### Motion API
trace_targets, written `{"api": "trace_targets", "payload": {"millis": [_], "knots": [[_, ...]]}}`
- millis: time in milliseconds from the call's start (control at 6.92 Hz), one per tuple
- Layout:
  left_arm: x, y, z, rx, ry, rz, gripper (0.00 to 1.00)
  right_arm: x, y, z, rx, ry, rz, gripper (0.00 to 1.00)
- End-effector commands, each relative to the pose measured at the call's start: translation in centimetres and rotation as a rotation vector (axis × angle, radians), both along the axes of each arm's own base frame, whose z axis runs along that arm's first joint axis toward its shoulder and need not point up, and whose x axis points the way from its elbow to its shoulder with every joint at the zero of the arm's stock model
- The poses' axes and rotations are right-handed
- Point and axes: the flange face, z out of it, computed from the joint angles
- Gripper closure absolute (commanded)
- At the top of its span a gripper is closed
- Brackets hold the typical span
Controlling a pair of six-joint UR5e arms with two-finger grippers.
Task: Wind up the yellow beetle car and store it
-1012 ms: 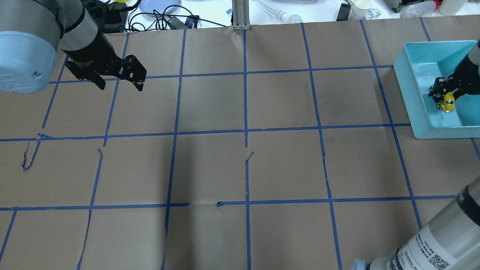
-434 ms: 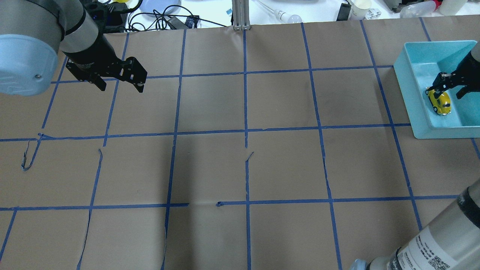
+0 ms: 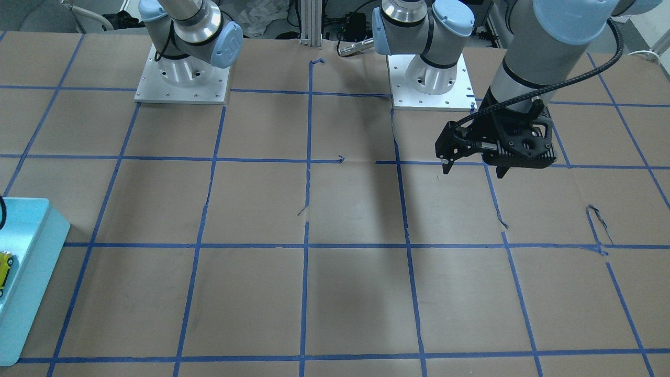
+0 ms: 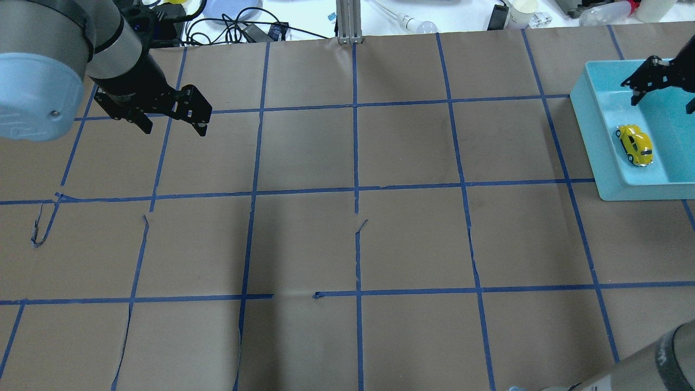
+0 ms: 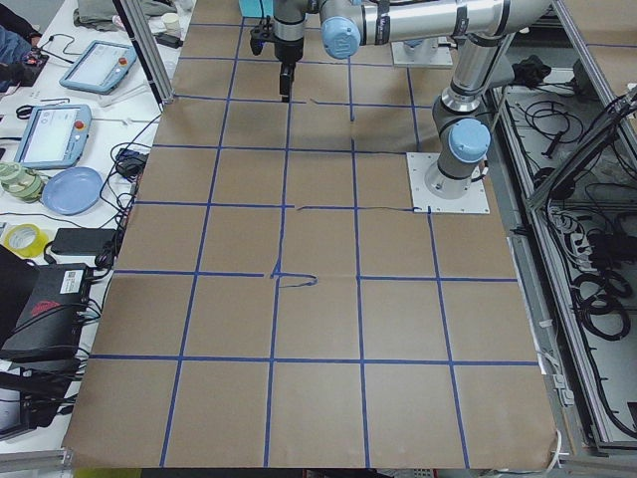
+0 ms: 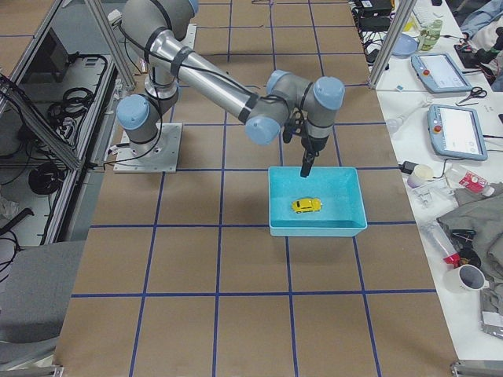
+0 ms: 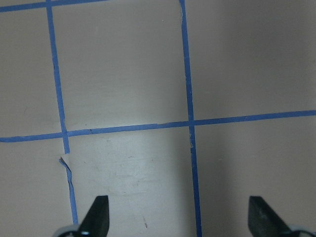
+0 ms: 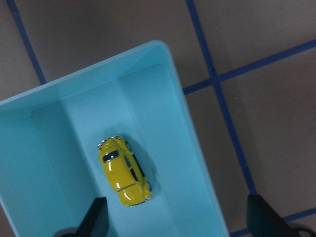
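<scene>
The yellow beetle car (image 4: 634, 145) lies on its wheels on the floor of the teal bin (image 4: 624, 191), near the bin's left wall. It also shows in the right wrist view (image 8: 123, 170) and the exterior right view (image 6: 306, 205). My right gripper (image 4: 662, 103) is open and empty. It hangs above the bin, toward its far side, clear of the car; the wrist view shows its fingertips (image 8: 98, 215) spread wide. My left gripper (image 4: 175, 127) is open and empty above the table's far left (image 3: 472, 172).
The teal bin (image 3: 31, 272) stands at the table's right end. Brown paper with a blue tape grid covers the table. Cables, a bulb and cups lie beyond the far edge (image 4: 244, 27).
My right gripper opened and let the car go into the bin, then rose and drew back toward the bin's far side. The car now rests on the bin floor. The left arm hardly moved.
</scene>
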Motion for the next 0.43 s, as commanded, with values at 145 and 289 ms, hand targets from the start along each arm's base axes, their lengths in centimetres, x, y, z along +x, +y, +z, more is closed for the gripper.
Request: {"api": "trace_targets", "payload": {"millis": [145,289], "knots": [[0.0,0.5,0.3,0.005,-0.002,0.001,0.0,15.3,1.6,5.3,-0.039,-0.012,-0.365,0.0],[0.0,0.4,0.3,0.0,-0.002,0.001,0.0,20.5,2.2,6.5,-0.075,-0.045,-0.533,0.0]]}}
